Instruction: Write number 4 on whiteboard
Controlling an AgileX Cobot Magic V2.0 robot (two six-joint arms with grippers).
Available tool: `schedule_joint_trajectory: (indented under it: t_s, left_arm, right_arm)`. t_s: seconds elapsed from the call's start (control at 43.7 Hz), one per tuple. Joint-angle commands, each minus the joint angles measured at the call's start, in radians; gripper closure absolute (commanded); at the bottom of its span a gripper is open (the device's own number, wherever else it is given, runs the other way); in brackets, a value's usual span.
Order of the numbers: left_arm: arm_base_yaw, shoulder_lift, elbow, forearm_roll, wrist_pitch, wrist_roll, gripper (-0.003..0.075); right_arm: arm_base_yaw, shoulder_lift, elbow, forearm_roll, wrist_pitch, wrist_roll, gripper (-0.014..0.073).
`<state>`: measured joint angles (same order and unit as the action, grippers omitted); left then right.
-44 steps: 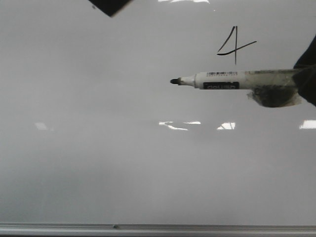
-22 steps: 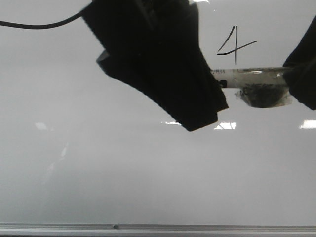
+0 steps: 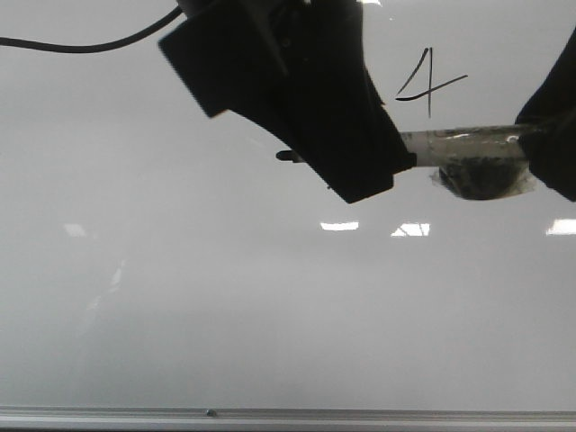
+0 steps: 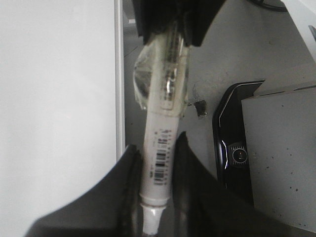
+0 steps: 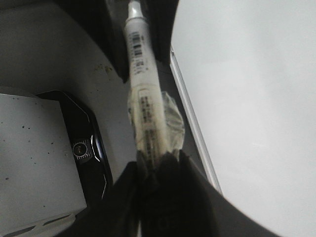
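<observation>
The number 4 [image 3: 427, 81] is drawn in thin black strokes at the whiteboard's [image 3: 225, 315] upper right. Below it a white marker [image 3: 463, 144] lies level above the board, its black nib [image 3: 290, 156] pointing left. My right gripper [image 3: 544, 148] is shut on its taped rear end; the right wrist view shows this grip [image 5: 160, 155] on the barrel [image 5: 143, 98]. My left gripper [image 3: 360, 157] covers the marker's front half. In the left wrist view its fingers [image 4: 158, 143] press both sides of the barcode part of the barrel [image 4: 160, 163].
A wad of clear tape [image 3: 481, 180] hangs from the marker. The board's silver frame [image 3: 288, 417] runs along the near edge. A black cable [image 3: 81, 45] crosses the upper left. Beside the board stand a black device [image 4: 234, 148] and a grey block [image 4: 281, 143].
My left gripper came down from the top left onto the marker's front half, then shifted slightly up, uncovering the nib. The marker and my right gripper moved a little left.
</observation>
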<state>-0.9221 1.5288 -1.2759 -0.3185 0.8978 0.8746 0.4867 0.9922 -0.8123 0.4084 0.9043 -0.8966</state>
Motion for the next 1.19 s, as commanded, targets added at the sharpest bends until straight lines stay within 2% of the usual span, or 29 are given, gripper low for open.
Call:
schedule_joint_trajectory:
  t_s: [0.0,0.183,0.229,0.298,0.389,0.458,0.618,0.687,0.847,1.168]
  left_arm:
    - [-0.003,-0.030,-0.032,-0.033,-0.061,-0.024,0.0741]
    - [-0.003,-0.036,-0.032,-0.015,-0.059,-0.026,0.0741]
    - [-0.003,-0.044,-0.032,0.016,-0.059,-0.041,0.0741]
    - [-0.003,-0.061,-0.036,0.086,-0.059,-0.118,0.0741]
    - [-0.003,-0.102,-0.036,0.232,-0.059,-0.279,0.0741]
    - [-0.001,-0.137,-0.036,0.383,-0.059,-0.452,0.0741]
    - [0.036,-0.229,-0.036,0.674,-0.009,-0.895,0.0741]
    - [0.071,-0.267,-0.036,0.730,0.043,-1.008,0.0741]
    - [0.200,-0.383,0.048,0.744,0.035,-1.081,0.0740]
    - [0.583,-0.554,0.359,0.740,-0.273,-1.260,0.0741]
  right_arm:
    - [0.001,-0.016,-0.034,0.039,-0.030,0.004,0.0525]
    - [-0.019,-0.025,-0.034,0.021,-0.037,0.005,0.0089]
    - [-0.040,-0.040,-0.034,0.019,-0.035,0.009,-0.0001]
    - [-0.084,-0.074,-0.034,0.019,-0.030,0.035,-0.0069]
    - [-0.162,-0.128,-0.034,0.019,-0.043,0.110,-0.0050]
    - [-0.221,-0.162,-0.034,0.019,-0.053,0.159,-0.0038]
    - [-0.314,-0.198,-0.032,0.019,-0.056,0.174,-0.0036]
    - [-0.328,-0.198,-0.032,0.019,-0.056,0.174,-0.0036]
    - [-0.329,-0.198,-0.032,0.019,-0.056,0.174,-0.0036]
    - [-0.329,-0.198,-0.032,0.019,-0.056,0.174,-0.0036]
